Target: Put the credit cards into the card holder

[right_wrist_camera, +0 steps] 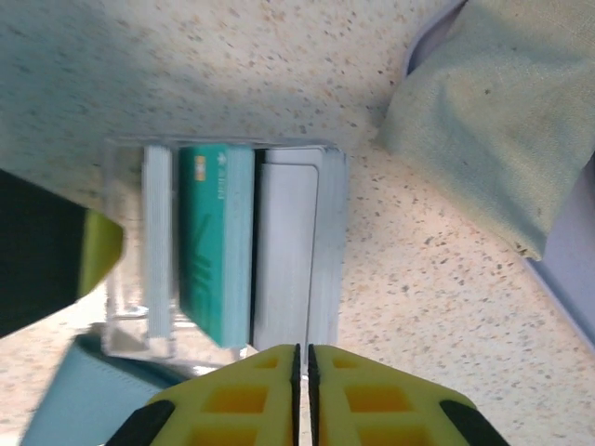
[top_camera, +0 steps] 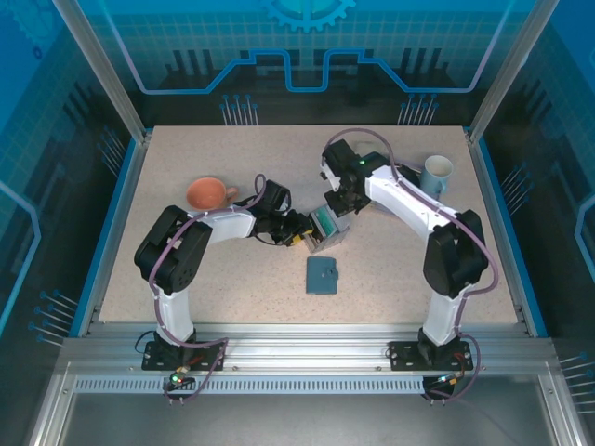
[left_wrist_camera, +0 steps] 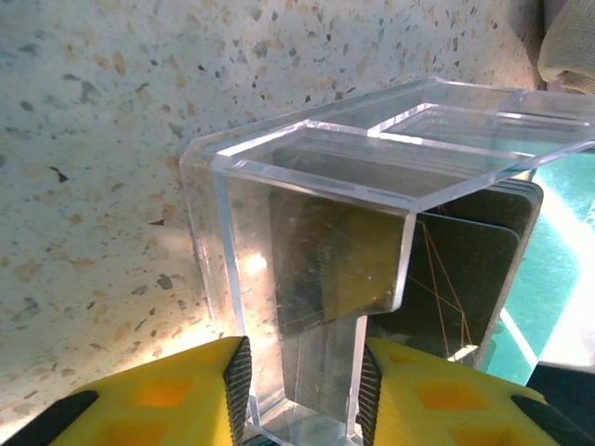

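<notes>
**Thin, slick cards: take one by its top edge**

My left gripper is opening around the clear stand, one yellow finger at each side of its lower wall; the stand is near the middle of the table. My right gripper has its fingers slightly apart above the pale cards; whether a card is caught between them I cannot tell.

The credit cards stand on edge inside the stand; a teal card sits beside the pale ones, and dark cards show through the clear wall. The card holder lies flat on the table just in front of the stand, apart from both grippers.

I judge the cards light, stiff and smooth, and packed close; the top edge looks like the only free hold, so a narrow pinch and a straight pull along the slot should suit, since a skewed pull may jam. The stand looks hard and slippery and needs a firm grip; the card holder looks soft and may slide or sag when a card is pushed in.
</notes>
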Controlling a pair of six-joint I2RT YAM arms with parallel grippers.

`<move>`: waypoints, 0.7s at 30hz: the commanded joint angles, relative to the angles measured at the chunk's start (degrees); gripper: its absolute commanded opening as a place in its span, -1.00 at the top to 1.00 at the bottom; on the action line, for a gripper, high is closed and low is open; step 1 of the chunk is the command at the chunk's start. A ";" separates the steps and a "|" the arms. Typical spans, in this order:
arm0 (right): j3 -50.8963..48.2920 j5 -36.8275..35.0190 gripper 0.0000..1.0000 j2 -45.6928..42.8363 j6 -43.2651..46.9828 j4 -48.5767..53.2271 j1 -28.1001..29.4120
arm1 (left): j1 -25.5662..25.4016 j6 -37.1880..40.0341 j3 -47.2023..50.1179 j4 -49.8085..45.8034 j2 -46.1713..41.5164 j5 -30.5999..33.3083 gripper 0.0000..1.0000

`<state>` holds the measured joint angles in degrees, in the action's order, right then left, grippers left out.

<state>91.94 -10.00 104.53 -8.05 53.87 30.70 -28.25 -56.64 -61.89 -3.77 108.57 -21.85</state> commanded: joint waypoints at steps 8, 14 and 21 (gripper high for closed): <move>-10.50 14.75 0.77 -13.17 -9.34 -7.09 -4.46 | -0.19 3.39 2.46 -4.25 -10.39 1.09 0.04; -4.93 6.73 0.13 -4.46 -4.84 -3.12 -4.03 | -0.21 2.79 1.13 -5.29 -7.93 1.60 0.03; 0.63 4.77 -0.02 4.29 -0.86 -1.48 -3.45 | -0.13 0.44 -0.51 -2.72 -2.36 1.14 0.02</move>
<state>89.73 -3.84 107.31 -11.49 50.30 26.63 -28.25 -55.55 -60.42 -6.31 104.36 -21.17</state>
